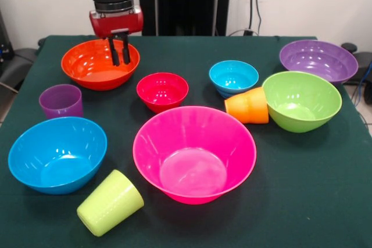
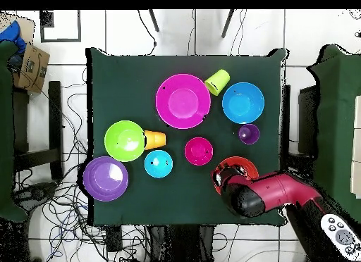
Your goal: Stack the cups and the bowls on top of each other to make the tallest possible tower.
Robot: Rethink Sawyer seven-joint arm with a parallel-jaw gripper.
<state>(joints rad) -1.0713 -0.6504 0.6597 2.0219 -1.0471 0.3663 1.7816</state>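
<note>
Table (image 1: 325,201), green cloth: 10 loose items, nothing stacked yet; no tower exists.

Bowls, large, 5, all upright with mouths up: orange bowl (image 1: 87,69) at the far corner by the arm; blue bowl (image 1: 57,154); pink bowl (image 1: 194,154) near the middle front; green bowl (image 1: 301,100); purple bowl (image 1: 318,60).

Bowls, small, 2, upright: red bowl (image 1: 162,90) and light blue bowl (image 1: 233,77), mid-table.

Cups, 3: purple cup (image 1: 60,100) stands upright, mouth up, between the orange and blue bowls. Green cup (image 1: 109,202) lies on its side beside the pink bowl, long axis running diagonally, mouth away from the near table edge. Orange cup (image 1: 247,105) lies on its side, touching or just beside the green bowl, its long axis about level.

Claw (image 1: 120,50): narrow, fingers close together, holding nothing, hanging over the orange bowl's inside near its rim.

Step in hand, judged: gripping the orange bowl. Best done by pinching 1 wall of the rim, 1 finger inside and 1 outside, then lifting level. Glossy plastic may slip.
</note>
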